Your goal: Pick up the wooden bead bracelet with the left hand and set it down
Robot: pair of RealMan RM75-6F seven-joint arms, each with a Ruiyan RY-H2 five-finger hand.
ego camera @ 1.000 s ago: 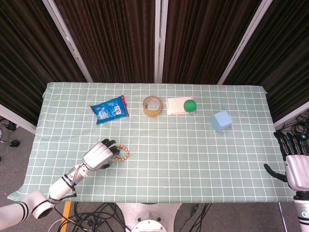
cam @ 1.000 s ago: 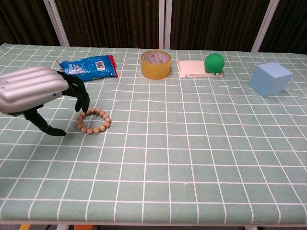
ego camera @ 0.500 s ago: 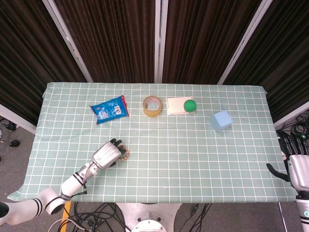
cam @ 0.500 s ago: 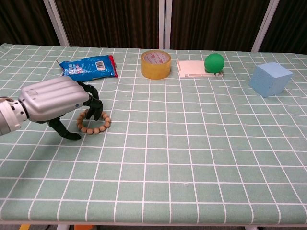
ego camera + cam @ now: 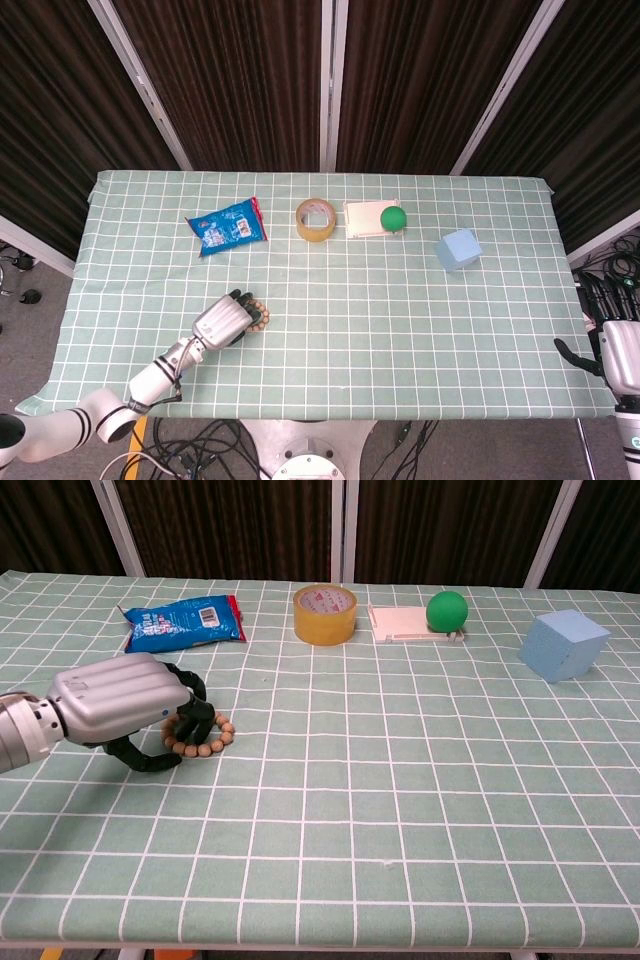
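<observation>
**Closing over the bracelet**

Curling further than half a second ago, the left hand (image 5: pixel 125 708) now lies low on the green checked tablecloth (image 5: pixel 400 780) with its dark fingers (image 5: pixel 196 718) hooked down into the ring of the wooden bead bracelet (image 5: pixel 207 738), the thumb tucked under on the near side. The bracelet lies flat on the cloth at the table's left, partly covered by the hand; compared with the earlier frames, less of its bead ring shows. Whether the fingers actually pinch the beads or only rest inside the ring cannot be told from either view.

Behind the hand sits the blue snack packet (image 5: pixel 182 622). Further right along the back row stand the roll of yellow tape (image 5: pixel 325 613), the pale flat card (image 5: pixel 405 622) with the green ball (image 5: pixel 447 610) at its right end, and the light blue cube (image 5: pixel 564 644); none of these has shifted.

At the far right, off the table edge, the right hand (image 5: pixel 617 350) hangs with fingers apart, holding nothing, a little further right in the head view than a second ago.
</observation>
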